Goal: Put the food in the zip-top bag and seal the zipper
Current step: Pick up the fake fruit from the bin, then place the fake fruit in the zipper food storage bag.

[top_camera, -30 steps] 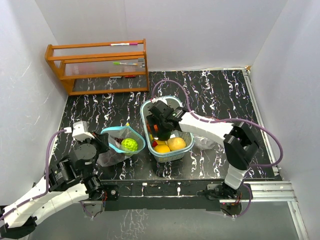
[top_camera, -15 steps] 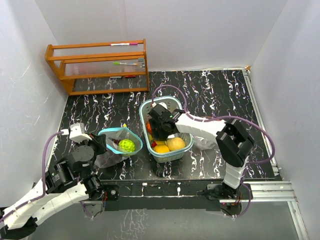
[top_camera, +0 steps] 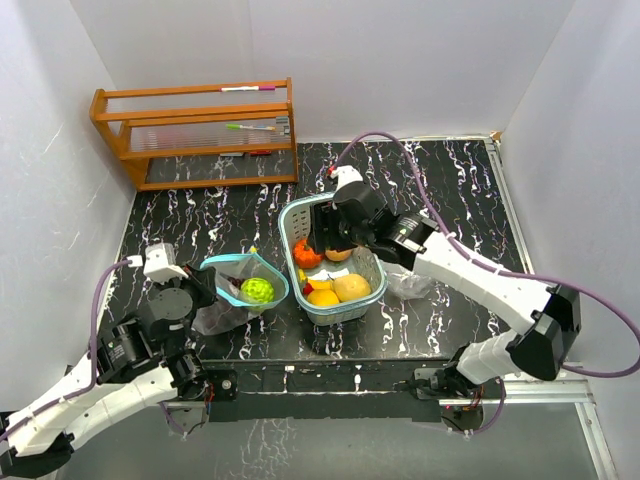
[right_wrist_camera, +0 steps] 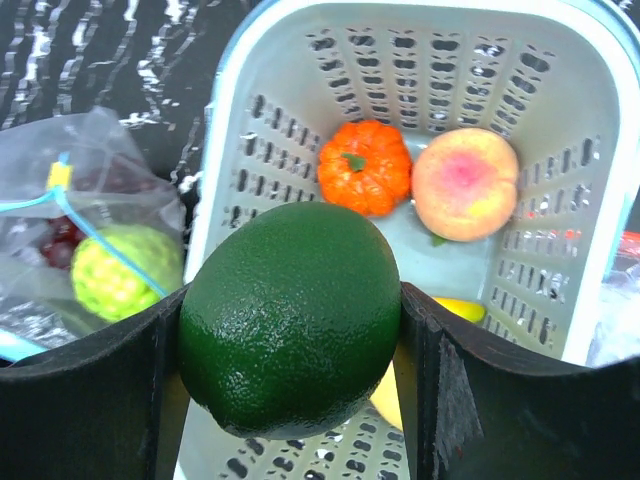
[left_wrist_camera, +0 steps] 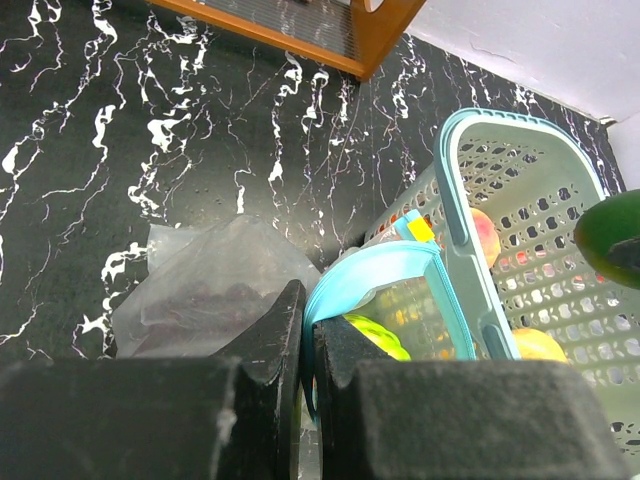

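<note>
My right gripper is shut on a dark green toy fruit, held above the pale teal basket. Below it in the basket lie an orange piece, a peach and a yellow piece. In the top view that gripper hovers over the basket's far half. The zip-top bag lies left of the basket, mouth open, with a light green fruit inside. My left gripper is shut on the bag's blue zipper rim.
A wooden rack with pens stands at the far left against the wall. Crumpled clear plastic lies just right of the basket. White walls close in the black marbled table on three sides.
My right gripper closed on the dark green fruit down in the basket and lifted it up and toward the far side. The left gripper kept its hold on the bag rim.
</note>
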Controlling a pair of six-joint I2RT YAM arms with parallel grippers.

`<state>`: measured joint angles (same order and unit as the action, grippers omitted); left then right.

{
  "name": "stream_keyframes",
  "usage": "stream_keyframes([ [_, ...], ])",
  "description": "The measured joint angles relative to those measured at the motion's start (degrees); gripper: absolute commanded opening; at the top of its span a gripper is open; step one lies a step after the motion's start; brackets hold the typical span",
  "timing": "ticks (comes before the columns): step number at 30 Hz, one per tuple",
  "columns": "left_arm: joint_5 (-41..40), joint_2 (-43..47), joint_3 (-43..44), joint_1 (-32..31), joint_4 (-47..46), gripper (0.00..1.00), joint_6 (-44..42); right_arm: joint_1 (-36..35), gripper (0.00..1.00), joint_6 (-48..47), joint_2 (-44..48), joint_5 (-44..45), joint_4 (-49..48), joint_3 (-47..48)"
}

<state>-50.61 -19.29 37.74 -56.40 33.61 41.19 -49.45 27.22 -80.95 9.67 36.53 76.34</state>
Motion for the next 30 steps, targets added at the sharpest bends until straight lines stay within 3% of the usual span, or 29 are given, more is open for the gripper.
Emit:
stream_keyframes([
  [8,0.7,-1.99,0.0,-0.02,-1.57,0.0,-0.02,-0.81,0.08,-1.46,3.26,-14.36,-7.63,-1.18],
  [12,1.18,-2.54,0.0,-0.02,-2.19,0.0,-0.02,-6.05,0.08,-1.66,1.97,-17.27,-11.39,-1.01],
  [18,1.79,-2.67,0.0,-0.02,-2.29,0.0,-0.02,-12.48,0.08,-1.57,-3.61,-18.97,-14.49,-0.72],
  [30,2.84,-2.69,0.0,0.0,-2.97,0.0,0.0,-13.11,0.08,0.17,-11.65,-15.23,-18.05,2.4],
])
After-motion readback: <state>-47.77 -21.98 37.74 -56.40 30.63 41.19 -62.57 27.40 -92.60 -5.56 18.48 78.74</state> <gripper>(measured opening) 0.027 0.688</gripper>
